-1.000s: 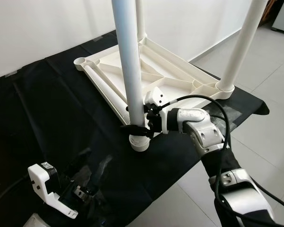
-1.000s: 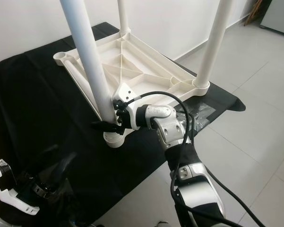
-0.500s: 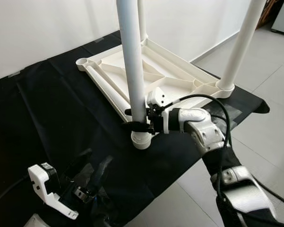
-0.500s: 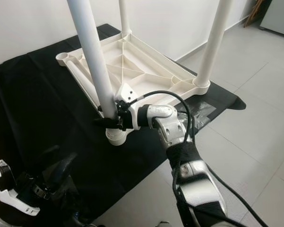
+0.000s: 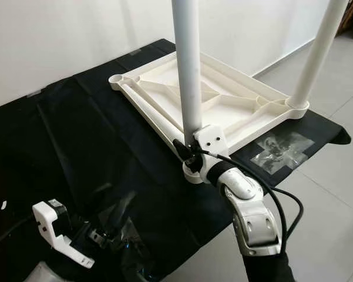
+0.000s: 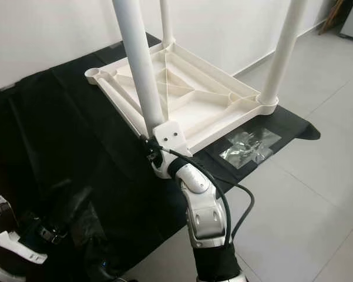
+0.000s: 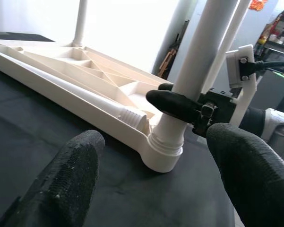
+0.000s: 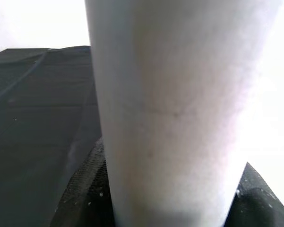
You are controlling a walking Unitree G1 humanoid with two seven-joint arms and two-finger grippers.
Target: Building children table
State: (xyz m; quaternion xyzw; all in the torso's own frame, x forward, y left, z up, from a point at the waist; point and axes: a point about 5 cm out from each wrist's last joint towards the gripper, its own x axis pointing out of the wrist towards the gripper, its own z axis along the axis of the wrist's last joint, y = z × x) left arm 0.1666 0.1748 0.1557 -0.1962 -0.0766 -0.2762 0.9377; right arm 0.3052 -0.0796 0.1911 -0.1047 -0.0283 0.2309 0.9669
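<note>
Right gripper [image 5: 188, 154] stays clenched on the near table leg [image 5: 188, 76] just above its socket, wrist now rolled round it; likely screwing it home; upturned tabletop [image 5: 235, 106] lies on black cloth [image 5: 76, 135]; left gripper [image 7: 151, 156] hangs spread nearby.

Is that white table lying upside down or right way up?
Upside down. The tabletop lies ribbed underside up on the black cloth, legs pointing upward; the right gripper clamps the near leg.
</note>
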